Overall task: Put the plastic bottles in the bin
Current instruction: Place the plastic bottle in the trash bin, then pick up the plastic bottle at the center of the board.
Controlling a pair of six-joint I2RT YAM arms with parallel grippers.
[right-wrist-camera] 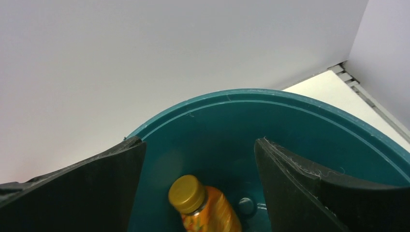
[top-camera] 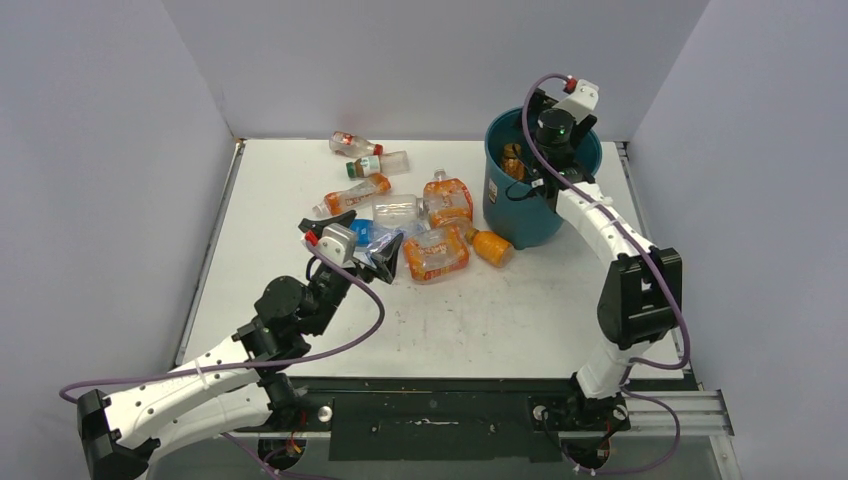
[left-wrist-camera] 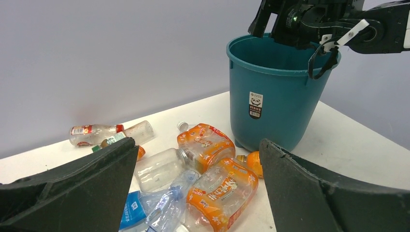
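The right pincer point(right-wrist-camera: 199, 145) hangs over the mouth of the bin point(top-camera: 520, 215), blocking entry from above. Bottles point(top-camera: 437, 250) crowd the table point(top-camera: 480, 320) just left of the bin; the nearer table stretch lies open.

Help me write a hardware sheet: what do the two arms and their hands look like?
The left arm and right arm have white links with black joint housings; a purple cable loops along each. The left hand and right hand each carry two broad matte-black fingers.
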